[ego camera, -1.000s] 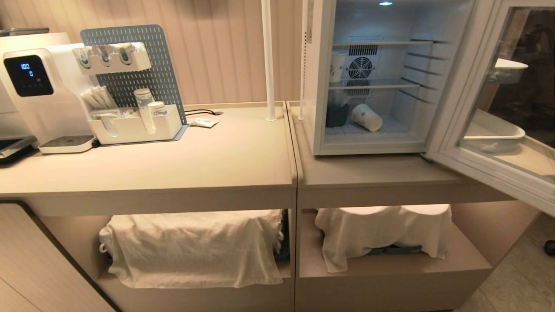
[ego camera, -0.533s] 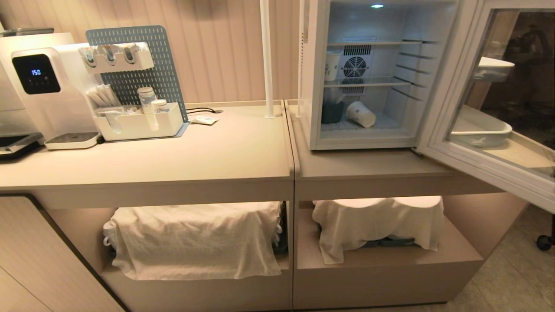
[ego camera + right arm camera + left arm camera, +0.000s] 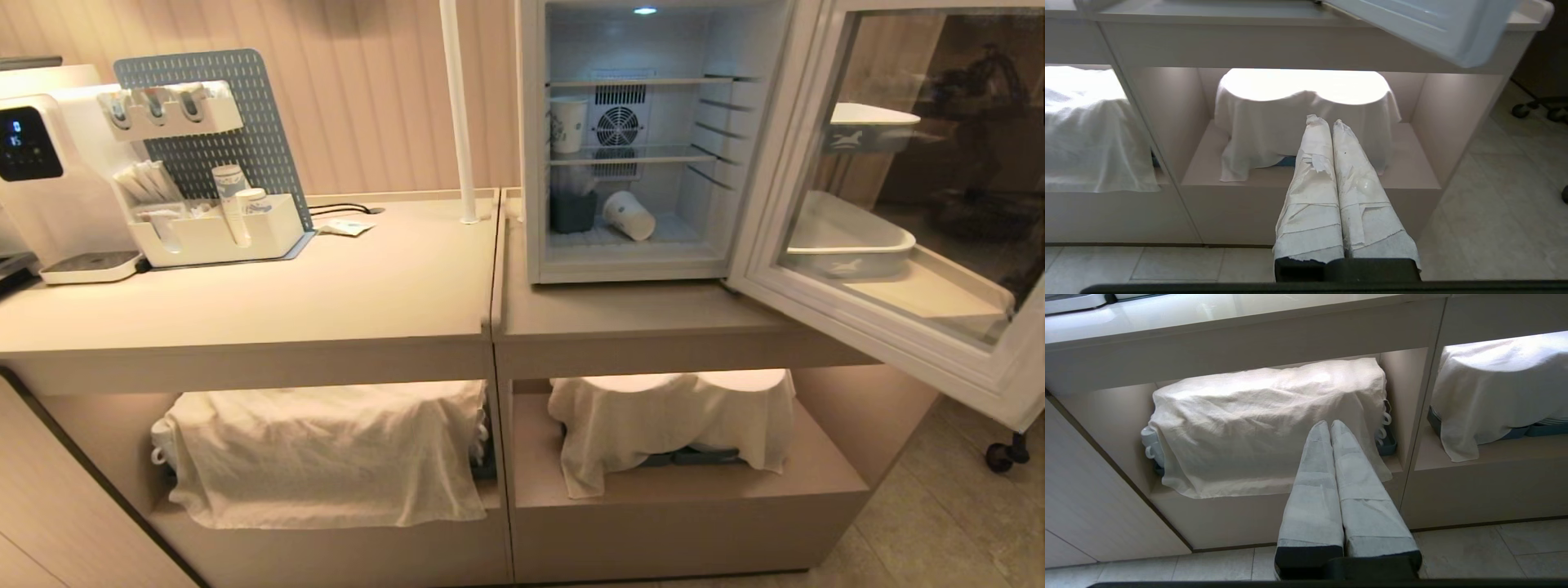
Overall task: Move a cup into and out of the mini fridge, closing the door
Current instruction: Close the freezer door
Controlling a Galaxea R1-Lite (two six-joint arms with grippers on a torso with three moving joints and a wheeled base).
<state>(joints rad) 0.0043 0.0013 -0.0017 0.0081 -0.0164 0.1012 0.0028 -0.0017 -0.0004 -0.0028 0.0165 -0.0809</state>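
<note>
The mini fridge [image 3: 629,147] stands on the right-hand surface [image 3: 653,327] with the door [image 3: 890,220] swung fully out to the right, which leaves the interior open to a frontal approach. Two cups are inside: one upright on the middle wire shelf [image 3: 629,155] at the left, and the cup [image 3: 629,216] lying on its side on the fridge floor just right of a dark container [image 3: 571,212]; the tipped position suggests it will roll if nudged. The left end effector [image 3: 1329,424] and the right end effector [image 3: 1327,122] are both clenched and empty, fingers pressed together, hanging low in front of the cloth-covered lower shelves [image 3: 678,482], probably a parked posture. The cup lies well above and beyond both, nearer the right one; neither touches the fridge or door
</note>
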